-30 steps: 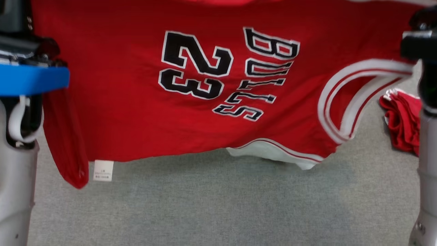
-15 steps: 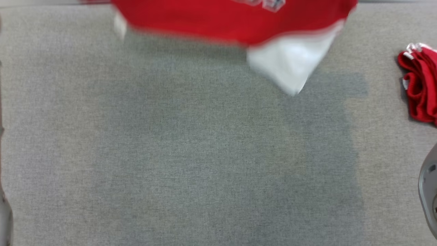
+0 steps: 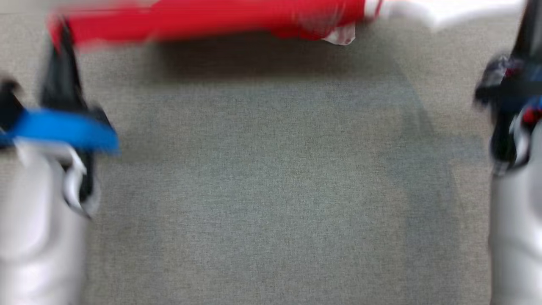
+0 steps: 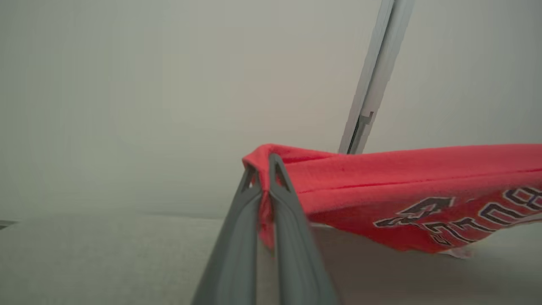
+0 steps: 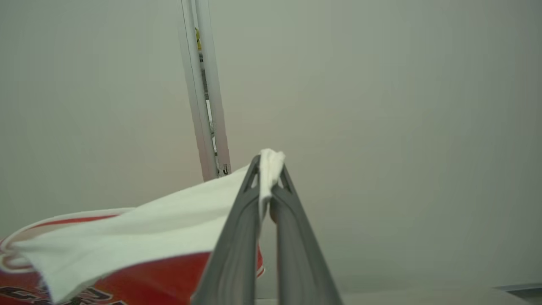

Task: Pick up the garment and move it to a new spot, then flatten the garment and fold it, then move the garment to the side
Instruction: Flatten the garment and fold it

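Wrist views: left gripper point(image 4: 264, 164) clenched on the jersey point(image 4: 381, 178), right gripper point(image 5: 269, 165) pinching its white corner, cloth stretched between.

Grey woven surface point(image 3: 271, 190), plain pale wall point(image 4: 127, 84) behind, narrow pale strip point(image 4: 374, 76) on it (slanted in both wrist views)

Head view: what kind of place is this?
Probably an indoor folding station: a grey fabric-covered surface, a pale wall with a vertical panel seam, a red jersey stretched between left claw and right claw.
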Motion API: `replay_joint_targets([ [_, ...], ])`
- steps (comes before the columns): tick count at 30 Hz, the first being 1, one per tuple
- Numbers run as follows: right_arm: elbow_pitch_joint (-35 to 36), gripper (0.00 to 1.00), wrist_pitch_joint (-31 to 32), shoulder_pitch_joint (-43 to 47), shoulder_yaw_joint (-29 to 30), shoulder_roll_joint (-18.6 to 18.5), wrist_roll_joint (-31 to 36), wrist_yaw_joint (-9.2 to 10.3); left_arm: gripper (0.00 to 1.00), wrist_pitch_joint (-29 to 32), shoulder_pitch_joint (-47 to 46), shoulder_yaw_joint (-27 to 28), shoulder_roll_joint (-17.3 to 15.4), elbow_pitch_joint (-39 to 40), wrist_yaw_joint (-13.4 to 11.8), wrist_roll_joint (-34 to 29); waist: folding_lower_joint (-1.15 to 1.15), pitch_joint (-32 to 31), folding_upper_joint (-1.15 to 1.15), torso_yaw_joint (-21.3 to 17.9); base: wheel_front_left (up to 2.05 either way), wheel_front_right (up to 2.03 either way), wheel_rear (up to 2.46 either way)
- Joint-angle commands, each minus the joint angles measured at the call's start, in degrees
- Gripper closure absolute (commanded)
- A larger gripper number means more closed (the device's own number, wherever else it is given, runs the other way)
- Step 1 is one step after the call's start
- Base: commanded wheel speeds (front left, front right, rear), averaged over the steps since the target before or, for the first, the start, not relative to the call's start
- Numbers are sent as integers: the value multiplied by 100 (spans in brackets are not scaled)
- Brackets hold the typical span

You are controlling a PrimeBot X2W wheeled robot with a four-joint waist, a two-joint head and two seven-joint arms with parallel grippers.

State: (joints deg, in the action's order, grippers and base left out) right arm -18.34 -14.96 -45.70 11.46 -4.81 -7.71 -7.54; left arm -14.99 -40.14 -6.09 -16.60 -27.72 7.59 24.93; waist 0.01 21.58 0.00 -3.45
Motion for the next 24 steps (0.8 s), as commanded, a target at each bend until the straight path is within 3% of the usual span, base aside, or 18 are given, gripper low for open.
replay_joint_targets([
  [1,77,100,-30,371,41,5,-121,9,100,-24,312,103,80,-41,-18,42,-1,-47,0,-10,0,0,0],
  [11,65,100,-30,3165,51,179,-941,9,100,-26,2562,445,989,-361,-18,-13,-1,-641,0,-42,0,0,0],
  [24,-207,100,-30,5103,-378,175,-1223,9,100,-27,4121,692,1320,-177,-17,-170,-1,-1607,0,47,0,0,0],
])
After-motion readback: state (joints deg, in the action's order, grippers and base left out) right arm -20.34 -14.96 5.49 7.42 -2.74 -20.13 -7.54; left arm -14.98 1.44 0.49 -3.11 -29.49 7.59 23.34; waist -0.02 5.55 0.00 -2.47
